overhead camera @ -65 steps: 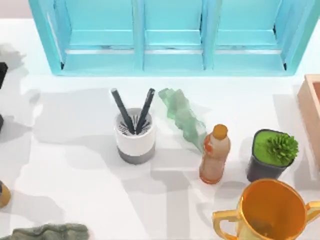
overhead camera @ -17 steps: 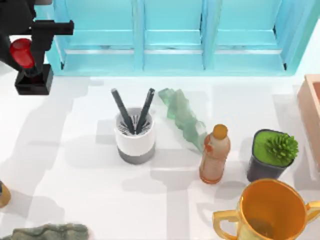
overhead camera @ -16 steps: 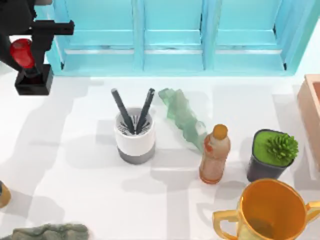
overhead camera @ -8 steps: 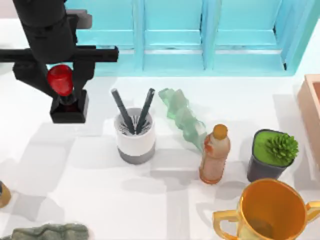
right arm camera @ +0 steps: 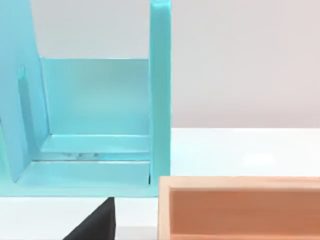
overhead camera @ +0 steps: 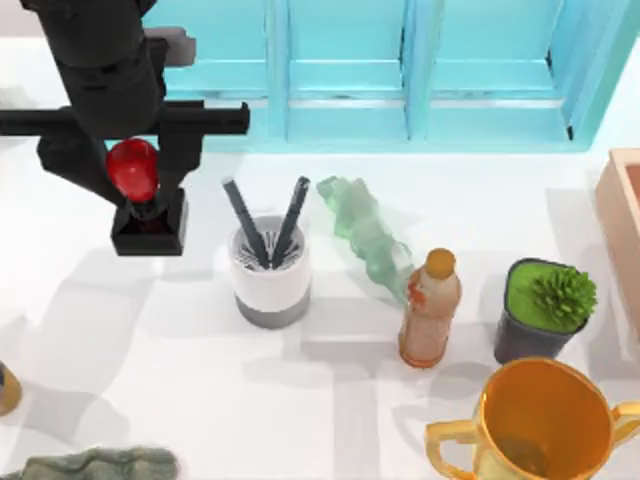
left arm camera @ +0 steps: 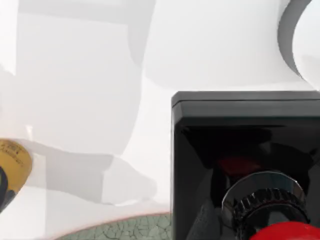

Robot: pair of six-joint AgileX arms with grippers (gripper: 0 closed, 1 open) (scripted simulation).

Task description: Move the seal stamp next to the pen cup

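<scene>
- Front-right clutter, the orange cup [overhead camera: 540, 420] and bottle [overhead camera: 428, 308], sits well apart from your path.
- Pen cup [overhead camera: 269, 270] mid-table; pens [overhead camera: 265, 222] lean outward, so stay off them.
- Left gripper [overhead camera: 135, 170] clamped on the seal stamp [overhead camera: 143, 205], just left of the cup: lower it straight, base flat, then release.

Left arm entering the top view at 11 o'clock, wrist pointed straight down over the table. Left gripper [overhead camera: 133, 172] hangs at roughly 10 o'clock of the view, its black crossbar level, both fingers [overhead camera: 182, 150] closed from either side on the red knob of the seal stamp [overhead camera: 140, 200], carried upright.
</scene>
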